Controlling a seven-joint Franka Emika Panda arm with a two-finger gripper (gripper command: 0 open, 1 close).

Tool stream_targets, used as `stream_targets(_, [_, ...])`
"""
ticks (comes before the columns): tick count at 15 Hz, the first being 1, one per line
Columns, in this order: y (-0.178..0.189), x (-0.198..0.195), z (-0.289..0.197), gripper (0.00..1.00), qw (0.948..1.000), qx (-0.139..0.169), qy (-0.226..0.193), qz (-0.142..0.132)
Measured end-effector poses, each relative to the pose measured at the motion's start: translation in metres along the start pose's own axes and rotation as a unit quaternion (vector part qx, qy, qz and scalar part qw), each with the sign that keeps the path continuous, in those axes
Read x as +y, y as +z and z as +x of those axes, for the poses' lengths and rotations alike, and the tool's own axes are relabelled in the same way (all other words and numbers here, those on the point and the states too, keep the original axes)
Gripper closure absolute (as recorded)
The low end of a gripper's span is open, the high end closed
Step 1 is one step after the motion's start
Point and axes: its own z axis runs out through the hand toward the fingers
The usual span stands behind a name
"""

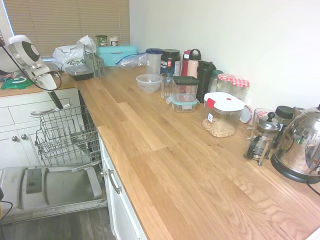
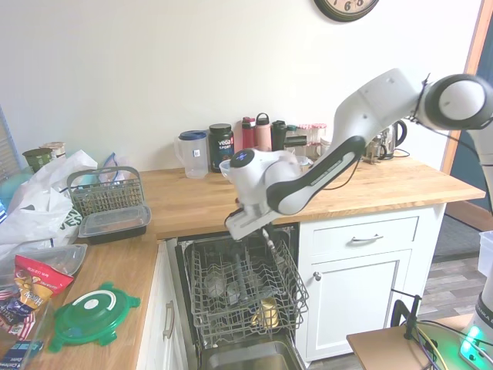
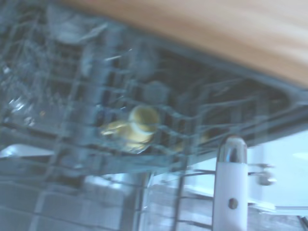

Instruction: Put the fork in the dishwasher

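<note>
Here, in the first exterior view, your gripper [image 1: 56, 101] hangs over the back of the dishwasher's [image 1: 60, 189] pulled-out wire rack [image 1: 65, 134], with the drop-down door lying open below. From this side you cannot tell what the fingers are doing. The grey cutlery basket [image 1: 94, 64] stands well apart on the wooden worktop [image 1: 165, 165], not in the machine.

In the second exterior view the gripper [image 2: 260, 230] sits in front of the worktop [image 2: 200, 204] edge, above the rack [image 2: 202, 308]. A slim rod slants down from it toward the wires; I take that to be the fork [image 2: 271, 242], with the fingers clenched on it, though it is thin and hard to read. Its long axis runs steeply downward, and the low end is near the rack's right side but apparently not yet touching.

In the wrist view the fork's [image 3: 231, 192] white handle with its metal cap rises in front of the blurred rack [image 3: 72, 96]. A yellow item [image 3: 137, 127] already lies among the wires beneath. You have only lowering and letting go left, I judge; watch that the fork does not slip through the wide wire gaps.
</note>
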Motion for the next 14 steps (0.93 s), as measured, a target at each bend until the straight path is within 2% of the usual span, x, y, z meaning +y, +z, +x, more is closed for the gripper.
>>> stream_targets(6, [0.117, -0.054, -0.024, 1.00, 0.9988, -0.007, 0.009, -0.047])
stream_targets(7, [0.130, -0.058, -0.024, 1.00, 0.9985, -0.010, 0.010, -0.053])
stream_targets(9, [0.136, -0.065, -0.019, 1.00, 0.9984, -0.008, 0.008, -0.056])
stream_targets(10, [0.137, -0.067, -0.019, 0.00, 0.9982, -0.007, 0.006, -0.058])
stream_targets(14, [0.138, -0.069, -0.023, 0.00, 0.9982, -0.005, -0.004, -0.060])
